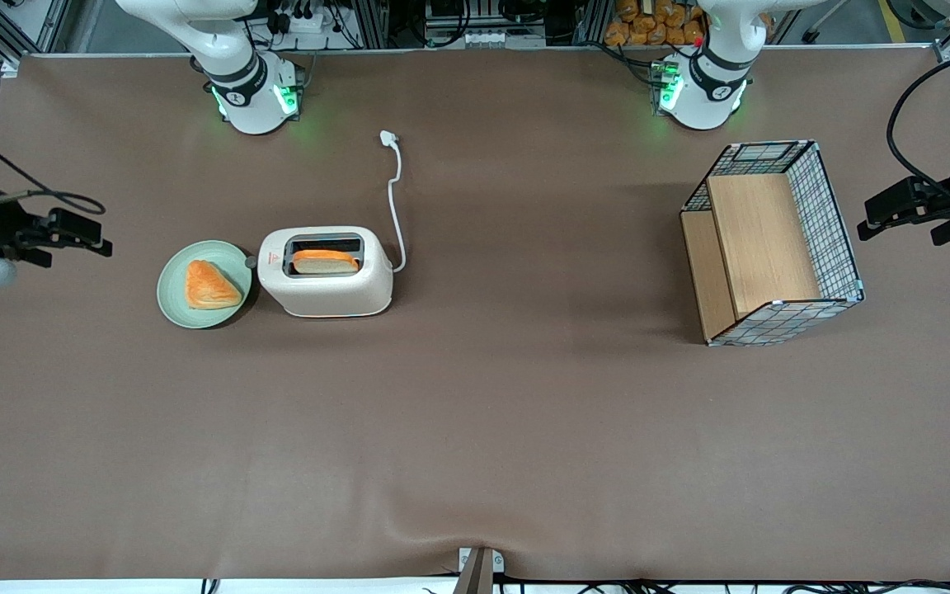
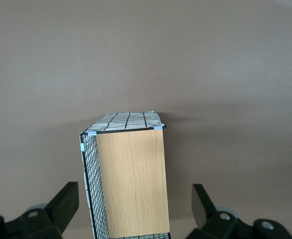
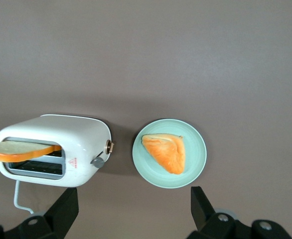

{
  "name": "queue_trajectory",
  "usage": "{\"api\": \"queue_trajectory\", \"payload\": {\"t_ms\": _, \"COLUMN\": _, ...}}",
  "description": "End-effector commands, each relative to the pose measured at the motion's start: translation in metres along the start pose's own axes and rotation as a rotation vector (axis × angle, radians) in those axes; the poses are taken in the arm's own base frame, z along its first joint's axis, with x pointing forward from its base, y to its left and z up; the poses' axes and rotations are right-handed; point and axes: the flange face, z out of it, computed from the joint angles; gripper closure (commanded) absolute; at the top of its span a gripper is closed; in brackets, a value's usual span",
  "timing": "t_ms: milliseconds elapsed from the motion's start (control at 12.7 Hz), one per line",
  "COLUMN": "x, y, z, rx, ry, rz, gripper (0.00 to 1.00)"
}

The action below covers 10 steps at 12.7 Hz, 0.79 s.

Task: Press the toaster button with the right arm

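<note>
Front view shows the toaster (image 1: 328,274) standing on the brown worktop (image 1: 475,429) in the left-centre of the frame, a slice of bread (image 1: 325,261) sitting in its wide slot and its white cord (image 1: 395,198) trailing up the frame to a plug. The toaster button (image 1: 251,262), a small dark grey knob, sticks out of the end of the toaster that faces a green plate (image 1: 170,289); the plate lies just beside that end and carries a triangular orange pastry (image 1: 209,285). The right arm's claw (image 1: 71,231) hangs at the left edge of the frame, well apart from the toaster and holding nothing; its fingers (image 3: 64,209) stand wide apart, with toaster, knob and plate all visible between and above them in the right wrist view. A wire basket with wooden panels (image 1: 772,247) lies toward the parked arm's end of the worktop.
</note>
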Motion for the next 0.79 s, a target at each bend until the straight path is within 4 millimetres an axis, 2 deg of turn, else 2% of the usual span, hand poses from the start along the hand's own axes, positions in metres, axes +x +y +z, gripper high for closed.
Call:
{"api": "queue_trajectory", "payload": {"t_ms": 0, "x": -0.023, "y": -0.003, "z": -0.020, "rx": -0.033, "ry": -0.004, "rz": 0.058, "gripper": 0.00}}
{"api": "queue_trajectory", "payload": {"t_ms": 395, "x": -0.039, "y": 0.005, "z": -0.046, "rx": -0.035, "ry": -0.017, "rz": 0.128, "gripper": 0.00}}
{"api": "queue_trajectory", "payload": {"t_ms": 711, "x": -0.044, "y": 0.007, "z": -0.049, "rx": -0.078, "ry": -0.063, "rz": 0.167, "gripper": 0.00}}
